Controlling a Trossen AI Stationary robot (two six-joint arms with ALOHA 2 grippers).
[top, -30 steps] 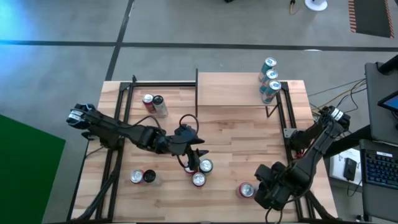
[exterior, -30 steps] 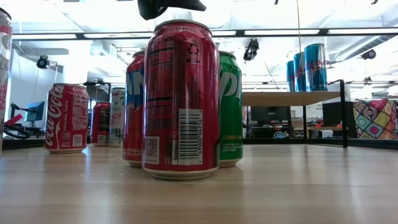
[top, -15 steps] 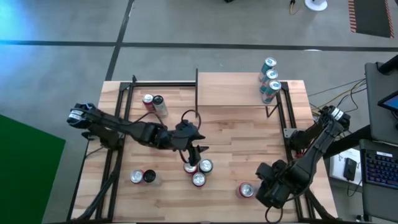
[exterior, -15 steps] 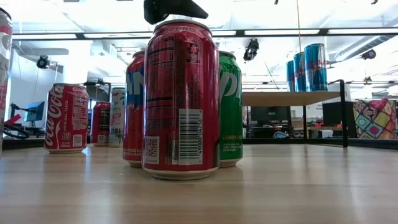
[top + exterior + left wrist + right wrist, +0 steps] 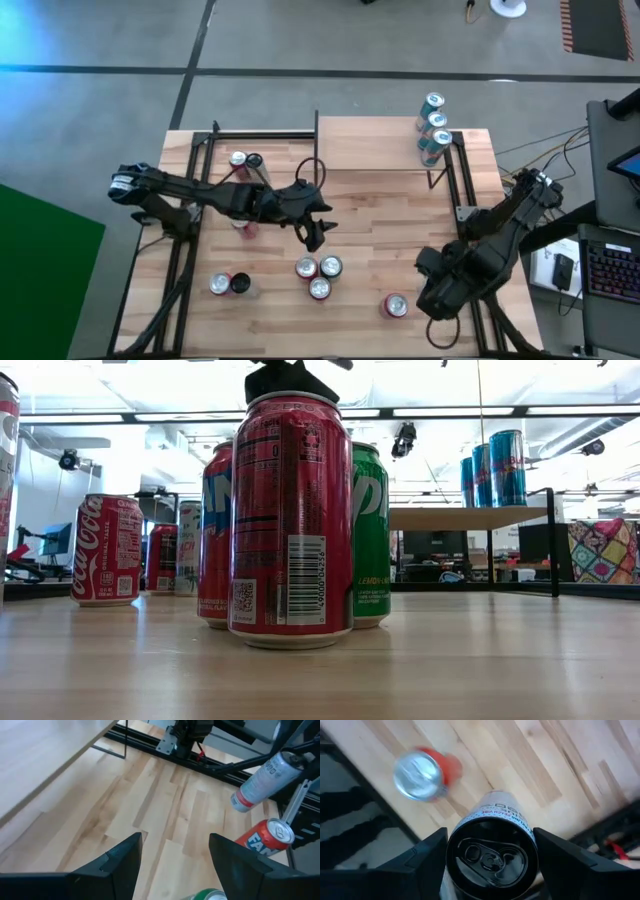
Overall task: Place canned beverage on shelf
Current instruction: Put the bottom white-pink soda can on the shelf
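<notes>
So the right jaws are gripping a white can (image 5: 492, 855), one finger on each side of it, and the lid is facing the wrist camera. They're holding it up off the desk (image 5: 380, 215) at the near right corner, and a red can (image 5: 396, 305) is standing on the wood just below. The shelf (image 5: 370, 145) is sitting well apart from it at the far side, with three teal cans (image 5: 432, 125) lined up along its right end. The left jaws are hanging open with nothing between them, just bare wood and part of a green can's top showing in the gap. They're hovering around mid-desk, just past a cluster of three cans (image 5: 318, 275).
</notes>
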